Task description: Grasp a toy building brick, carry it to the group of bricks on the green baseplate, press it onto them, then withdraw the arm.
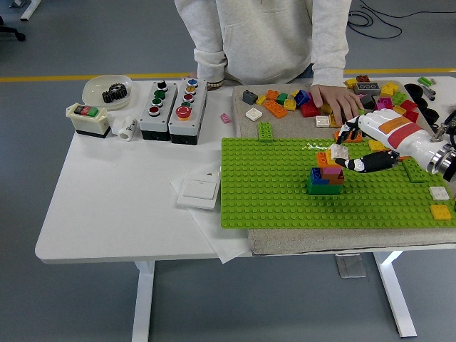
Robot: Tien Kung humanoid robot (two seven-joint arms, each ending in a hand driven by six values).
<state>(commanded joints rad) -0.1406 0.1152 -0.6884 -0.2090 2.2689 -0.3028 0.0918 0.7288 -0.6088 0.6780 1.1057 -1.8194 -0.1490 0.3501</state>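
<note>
Reaching in from the right edge, the right hand (356, 148) sits low over the green baseplate (271, 185), fingers pinched on a small white brick (340, 151). Brick is held just above and slightly right of the brick stack (327, 173); can't tell if it's touching the top yet. Stack has green and blue at the bottom, brown and pink in the middle, yellow and orange on top, and stands roughly mid-plate, toward the right half. One dark finger (367, 163) stretches out level, right beside the stack's upper bricks.

Baseplate lies on a beige mat (285, 130) on the white table (121, 199). Single green brick (265, 131) sits on the mat at the plate's far edge. White and yellow bricks sit near the plate's right edge.

Far side: person in a light sweatshirt (263, 35); one of their hands (336, 100) rests flat on the loose brick pile (285, 102) at the mat's back, just beyond the robot's hand. Their other hand is at the table's back edge near the button boxes (173, 107).

Left part of table: bowl w/ gears (107, 91), red/green switch box (88, 118), white wall switch (198, 192) on a paper sheet. Left arm not seen.
</note>
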